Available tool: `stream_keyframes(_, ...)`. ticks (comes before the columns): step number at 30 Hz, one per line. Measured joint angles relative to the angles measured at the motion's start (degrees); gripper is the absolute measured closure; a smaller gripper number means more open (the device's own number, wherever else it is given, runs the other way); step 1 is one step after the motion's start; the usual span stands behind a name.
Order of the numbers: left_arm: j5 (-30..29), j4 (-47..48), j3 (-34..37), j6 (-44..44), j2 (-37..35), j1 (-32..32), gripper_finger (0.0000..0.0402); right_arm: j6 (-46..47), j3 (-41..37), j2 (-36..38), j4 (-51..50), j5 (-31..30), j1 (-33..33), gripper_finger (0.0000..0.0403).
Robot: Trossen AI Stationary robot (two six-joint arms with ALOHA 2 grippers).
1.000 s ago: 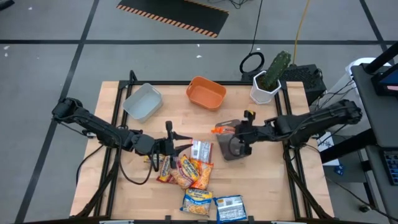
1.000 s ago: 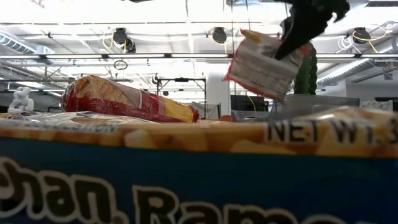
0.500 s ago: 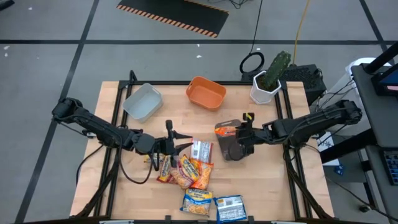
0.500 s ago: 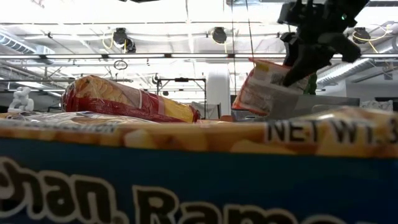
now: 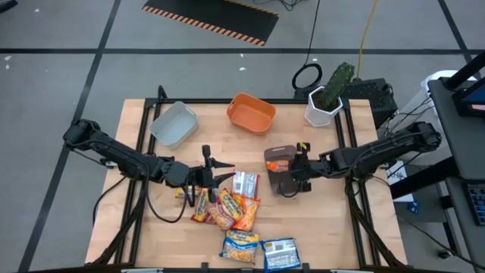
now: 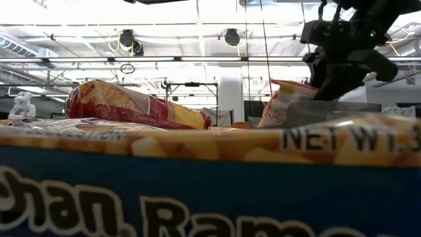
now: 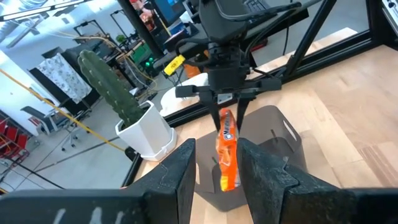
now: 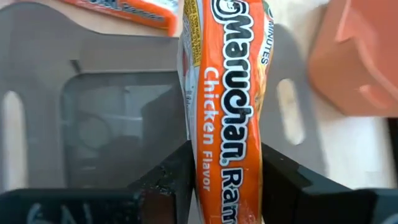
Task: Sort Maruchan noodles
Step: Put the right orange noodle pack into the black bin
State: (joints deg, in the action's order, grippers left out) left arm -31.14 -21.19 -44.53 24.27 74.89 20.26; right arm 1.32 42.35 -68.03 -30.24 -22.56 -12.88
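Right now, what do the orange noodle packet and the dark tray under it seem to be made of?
The orange noodle packet: thin glossy plastic film, judging by its printed, crinkled, shiny surface. The dark grey tray: probably moulded hard plastic with a matte finish, as its smooth rounded walls and cut-out handle slots suggest. The tabletop looks like light wood, showing plank lines.

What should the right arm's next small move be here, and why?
Probably open the right gripper fully and lift clear: the orange Maruchan packet hangs between its fingers, lower end already inside the dark grey tray, so releasing should drop it in.
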Motion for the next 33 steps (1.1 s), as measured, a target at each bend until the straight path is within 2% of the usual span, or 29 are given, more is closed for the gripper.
stream_keyframes(5, 0.0, 0.0, 0.0, 0.0, 0.0, 0.0, 0.0279, 3.8, 0.0, 0.0, -0.4, 0.6, 0.0, 0.027)
stream_keyframes(13, 0.0, 0.0, 0.0, 0.0, 0.0, 0.0, 0.0279, 8.4, 0.0, 0.0, 4.0, 7.6, 0.1, 0.027)
stream_keyframes(17, 0.0, 0.0, 0.0, -0.1, 0.0, 0.0, 0.0279, 8.5, 0.0, 0.0, 4.2, 7.7, 0.1, 0.0269)
stream_keyframes(20, 0.0, 0.0, 0.0, -0.1, 0.0, 0.0, 0.0279, 5.1, 0.0, 0.0, 4.2, 3.3, 0.0, 0.0257)
stream_keyframes(23, 0.0, 0.0, 0.0, -0.1, 0.0, 0.0, 0.0279, -2.2, 0.0, 0.0, 5.2, -3.7, 0.0, 0.0243)
stream_keyframes(25, 0.0, 0.0, 0.0, -0.1, 0.0, 0.0, 0.0279, -6.3, 0.0, 0.0, 5.9, -6.1, 0.0, 0.0237)
stream_keyframes(28, 0.0, 0.0, 0.0, -0.1, 0.0, 0.0, 0.0279, -10.1, 0.0, -0.4, 5.9, -6.1, -0.2, 0.023)
stream_keyframes(33, 0.0, 0.0, 0.0, -0.1, 0.0, -0.3, 0.0279, -8.7, 0.0, -1.9, 5.9, -5.5, -0.4, 0.0211)
